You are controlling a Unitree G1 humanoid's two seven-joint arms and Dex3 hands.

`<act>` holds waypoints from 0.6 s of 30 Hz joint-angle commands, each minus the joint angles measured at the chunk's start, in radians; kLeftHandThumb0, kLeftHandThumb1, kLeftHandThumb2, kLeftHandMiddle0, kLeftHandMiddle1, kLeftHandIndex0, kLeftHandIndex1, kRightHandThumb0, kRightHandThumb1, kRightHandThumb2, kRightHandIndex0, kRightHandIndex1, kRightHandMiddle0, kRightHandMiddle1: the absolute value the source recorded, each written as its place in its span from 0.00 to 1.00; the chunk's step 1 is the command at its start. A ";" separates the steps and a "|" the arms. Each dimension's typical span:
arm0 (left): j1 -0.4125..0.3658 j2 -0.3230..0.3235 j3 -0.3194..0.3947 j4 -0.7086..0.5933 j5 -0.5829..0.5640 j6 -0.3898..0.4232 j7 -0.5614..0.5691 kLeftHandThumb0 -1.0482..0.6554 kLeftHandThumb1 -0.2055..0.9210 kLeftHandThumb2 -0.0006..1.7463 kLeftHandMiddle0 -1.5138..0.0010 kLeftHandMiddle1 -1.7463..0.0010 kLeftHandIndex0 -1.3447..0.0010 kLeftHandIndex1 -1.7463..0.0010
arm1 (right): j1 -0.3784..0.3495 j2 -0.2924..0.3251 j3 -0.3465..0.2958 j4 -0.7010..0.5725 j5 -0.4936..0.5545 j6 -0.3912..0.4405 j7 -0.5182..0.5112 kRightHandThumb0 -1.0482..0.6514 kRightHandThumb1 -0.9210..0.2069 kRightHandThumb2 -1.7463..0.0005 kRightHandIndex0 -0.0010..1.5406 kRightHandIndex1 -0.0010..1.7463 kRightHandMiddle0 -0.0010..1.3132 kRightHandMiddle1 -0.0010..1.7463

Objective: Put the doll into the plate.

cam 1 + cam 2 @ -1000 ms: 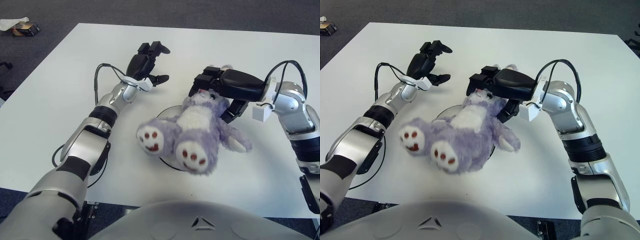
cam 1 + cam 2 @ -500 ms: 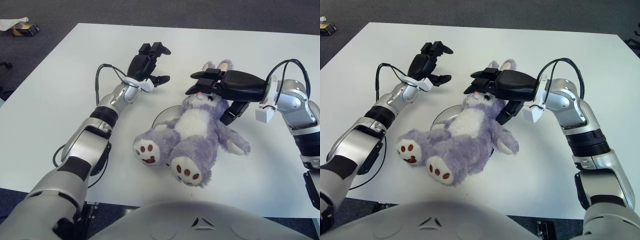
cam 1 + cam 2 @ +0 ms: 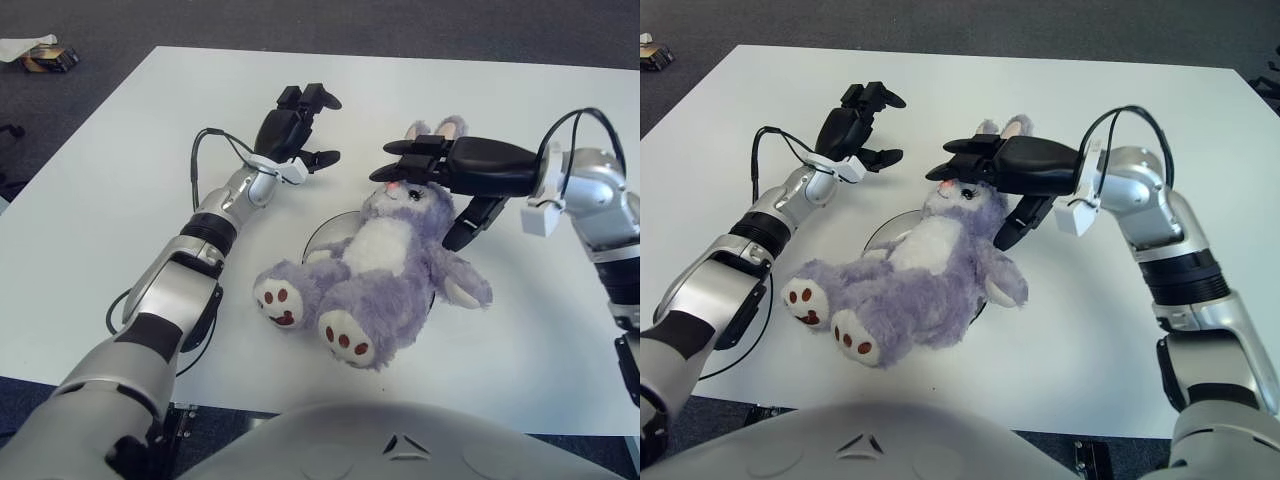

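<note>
Doll: you had the purple plush rabbit doll lying on its back across the plate, head toward the far side of the table, legs and brown-padded feet stretched toward the robot and off the plate's near-left edge.
Plate: your white plate lay mostly hidden under the doll; only its left rim showed beside the doll's arm.
Right robot hand: your right robot hand hung just above the doll's head, its long black fingers stretched out flat over the face and its thumb pointing down beside the doll's left side. The fingers were extended rather than closed around the toy; you could not tell from either view whether they touched the head.
Left robot hand: your left robot hand showed to the left of the doll's head, apart from it, fingers loosely spread and holding nothing.
Table: the white table carried the plate and doll.
</note>
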 commanded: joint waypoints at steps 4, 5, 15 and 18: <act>0.019 -0.002 0.000 0.004 -0.007 0.004 -0.012 0.36 0.78 0.51 0.91 0.24 1.00 0.19 | -0.024 -0.097 -0.036 -0.069 0.114 0.119 0.108 0.04 0.00 0.90 0.00 0.00 0.00 0.19; 0.019 -0.002 0.000 0.005 -0.006 0.004 -0.011 0.36 0.78 0.51 0.91 0.24 1.00 0.20 | -0.024 -0.106 -0.043 -0.077 0.127 0.135 0.118 0.04 0.00 0.90 0.00 0.00 0.00 0.20; 0.018 -0.003 0.000 0.001 -0.005 0.015 -0.015 0.36 0.77 0.51 0.91 0.23 1.00 0.17 | -0.099 -0.056 -0.049 0.028 0.162 0.066 0.133 0.06 0.01 0.92 0.00 0.00 0.00 0.18; 0.020 -0.006 0.003 -0.006 -0.009 0.021 -0.018 0.35 0.77 0.51 0.92 0.22 1.00 0.16 | -0.125 -0.046 -0.062 0.101 0.231 0.075 0.168 0.07 0.04 0.93 0.00 0.00 0.00 0.18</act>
